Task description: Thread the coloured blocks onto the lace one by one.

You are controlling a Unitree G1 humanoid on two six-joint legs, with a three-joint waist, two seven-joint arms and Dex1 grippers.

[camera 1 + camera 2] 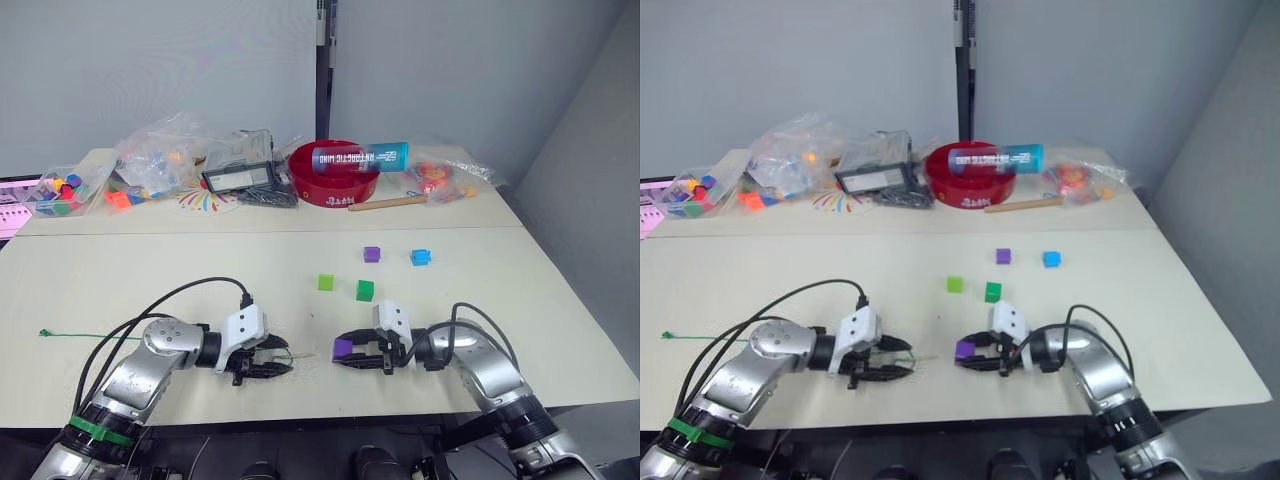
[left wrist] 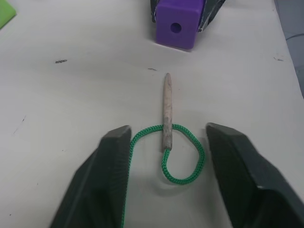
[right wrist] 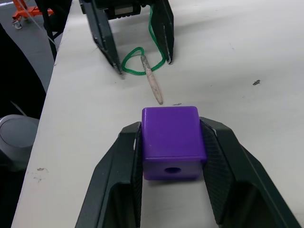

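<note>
Green string lace (image 2: 183, 159) bare, pale tip loose between spread left gripper (image 2: 166, 161) fingers; right gripper (image 3: 173, 156) clamps purple plastic cube (image 3: 172, 137); nothing threaded, five cubes left.

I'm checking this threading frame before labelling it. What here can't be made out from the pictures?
- Purple cube: the right gripper fingers cover its two sides in the right wrist view.
- Lace: its run back from the loop passes behind a left gripper finger in the left wrist view.
- Bagged toy pieces at the table's far edge: too small to tell apart in the head views.
</note>
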